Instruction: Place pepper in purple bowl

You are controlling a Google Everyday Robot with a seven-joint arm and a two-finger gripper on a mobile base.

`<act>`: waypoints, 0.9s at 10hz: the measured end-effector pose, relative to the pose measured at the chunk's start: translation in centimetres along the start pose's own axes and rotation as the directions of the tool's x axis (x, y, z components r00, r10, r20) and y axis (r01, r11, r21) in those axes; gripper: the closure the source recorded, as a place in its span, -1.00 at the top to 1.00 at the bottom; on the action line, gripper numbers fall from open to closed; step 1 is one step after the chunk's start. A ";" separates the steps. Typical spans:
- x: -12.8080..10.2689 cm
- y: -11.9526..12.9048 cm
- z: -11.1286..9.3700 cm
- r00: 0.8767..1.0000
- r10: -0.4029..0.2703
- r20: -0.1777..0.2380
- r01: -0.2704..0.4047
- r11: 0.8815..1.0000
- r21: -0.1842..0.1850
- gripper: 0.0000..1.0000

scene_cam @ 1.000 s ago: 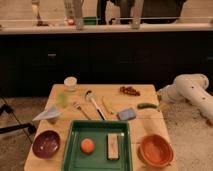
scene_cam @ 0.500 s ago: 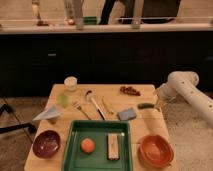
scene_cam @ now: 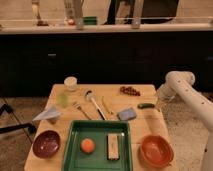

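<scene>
Looking at the right edge of the surface (scene_cam: 145,127), you find the gripper (scene_cam: 161,100) low beside it, at the end of the white arm (scene_cam: 187,90). Over the last second the arm has swung in from further right, and the gripper now hangs just right of the pepper (scene_cam: 146,105) without touching it. Your fingers stand apart with nothing between them.

The pepper has not moved: it lies flat near the right edge, right of the blue-grey sponge (scene_cam: 127,114) and nearer than the dark red cluster (scene_cam: 129,90). The purple bowl (scene_cam: 46,144) sits at the near left corner, well apart from the pepper, with the green tray (scene_cam: 95,123) between it and the orange bowl (scene_cam: 156,139) at the near right. You see everything else on the surface lying as it did before.
</scene>
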State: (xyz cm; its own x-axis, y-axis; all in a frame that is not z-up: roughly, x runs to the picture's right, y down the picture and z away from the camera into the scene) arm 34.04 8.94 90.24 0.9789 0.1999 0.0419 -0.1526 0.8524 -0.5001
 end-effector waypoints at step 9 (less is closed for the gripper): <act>0.2 0.1 3.4 1.000 -0.001 -0.029 -0.001 0.996 -0.085 0.22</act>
State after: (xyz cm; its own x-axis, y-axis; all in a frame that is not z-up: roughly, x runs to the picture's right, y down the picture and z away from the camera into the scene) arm 33.76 10.65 93.13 0.9827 0.1844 0.0173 -0.1415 0.8079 -0.5720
